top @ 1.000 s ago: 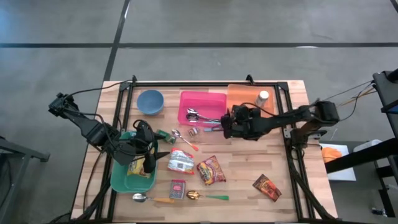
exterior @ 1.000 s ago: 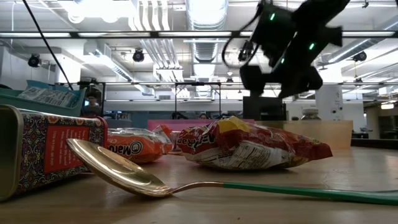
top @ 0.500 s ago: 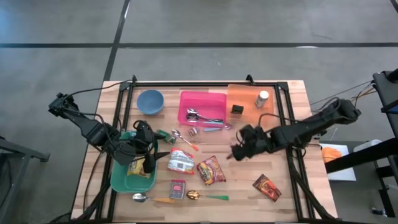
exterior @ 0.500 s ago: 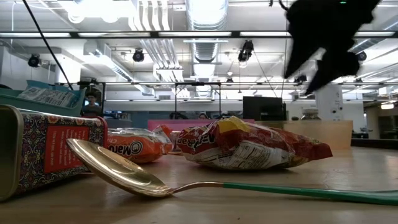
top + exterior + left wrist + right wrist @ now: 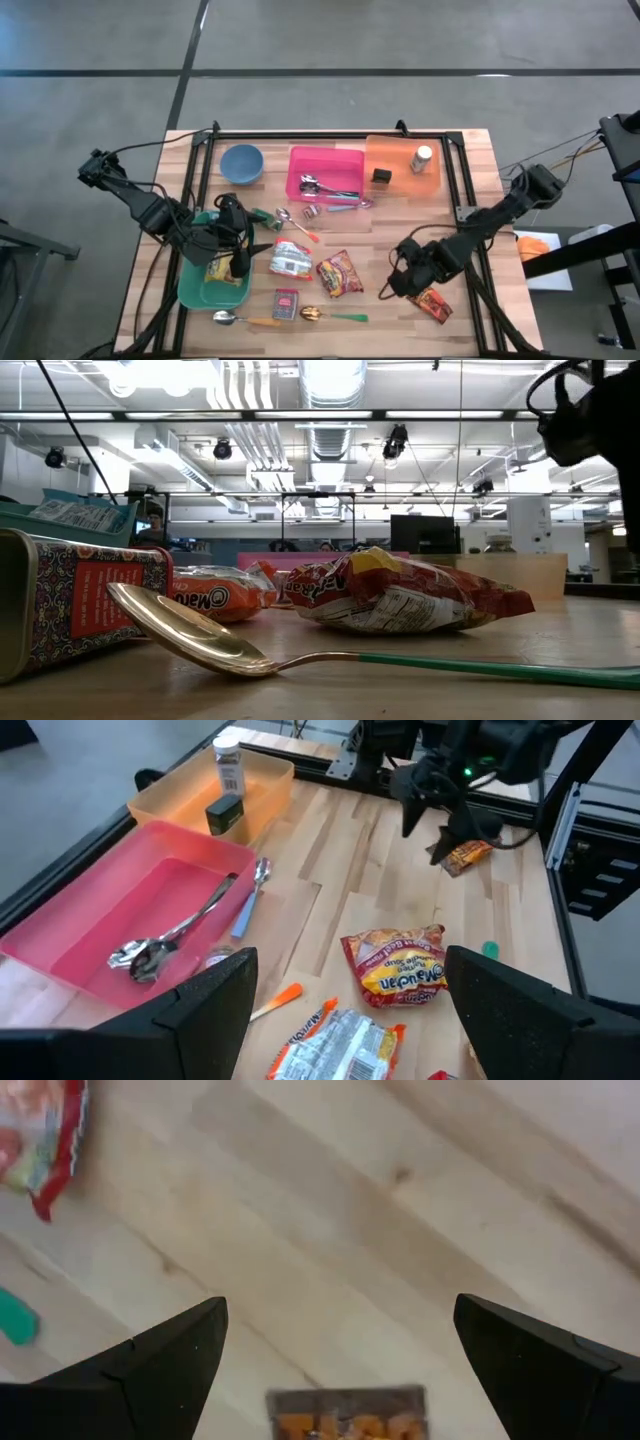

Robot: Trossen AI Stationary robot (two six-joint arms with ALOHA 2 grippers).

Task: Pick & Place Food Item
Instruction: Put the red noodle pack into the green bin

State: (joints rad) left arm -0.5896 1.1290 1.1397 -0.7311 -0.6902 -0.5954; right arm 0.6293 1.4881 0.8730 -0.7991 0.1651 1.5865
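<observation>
A dark brown and orange food packet lies flat on the wooden table near its front right; its edge also shows in the right wrist view. My right gripper hangs open above the table just left of that packet, pointing down, with bare wood between its fingers. A red noodle packet and a silver and orange packet lie flat mid-table. My left gripper stands open over the green tray, with nothing between its fingers. A yellow packet lies in that tray.
At the far side stand a blue bowl, a pink bin with cutlery and an orange bin holding a small bottle and a dark box. A patterned tin and two spoons lie near the front edge.
My right gripper has swung from beside the pink and orange bins toward the table's near edge and right, and now stands next to the dark food packet. It has tipped from slanting to pointing down, its fingers still wide apart. Nothing on the table has moved.
</observation>
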